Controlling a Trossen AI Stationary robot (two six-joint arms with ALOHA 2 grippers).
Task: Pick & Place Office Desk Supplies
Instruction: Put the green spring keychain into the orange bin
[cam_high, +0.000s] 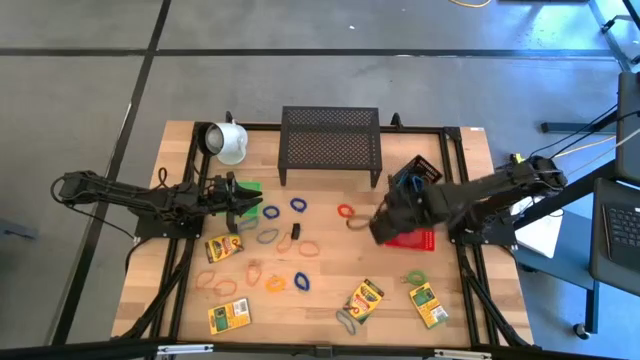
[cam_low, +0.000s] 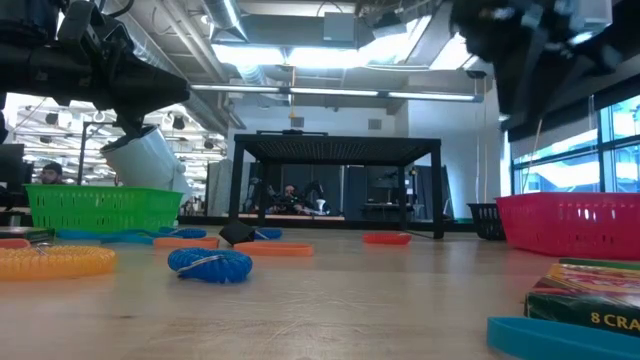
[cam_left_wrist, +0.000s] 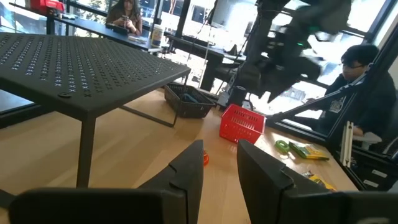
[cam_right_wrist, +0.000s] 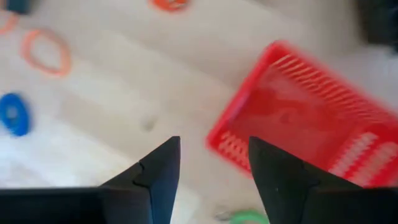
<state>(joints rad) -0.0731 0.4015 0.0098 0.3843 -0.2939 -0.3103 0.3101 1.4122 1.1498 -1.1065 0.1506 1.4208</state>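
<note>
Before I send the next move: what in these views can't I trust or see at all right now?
- Red basket: high view, right gripper and arm cover most of it; contents hidden.
- Right wrist view: motion blur; red basket interior unreadable.
- Green basket: high view, left gripper hides most of it.
- Crayon box: low view, cut off by the edge.
- Black clip: high view, too small to read.

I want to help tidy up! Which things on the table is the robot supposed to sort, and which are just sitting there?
For the job:
- thin coloured rubber-band loops, like the blue one
- yellow-and-green crayon boxes, like this one
- small black clip
- red plastic basket and green plastic basket, probably for sorting

Just lying about:
- white mug on its side
- big black mesh metal rack
</note>
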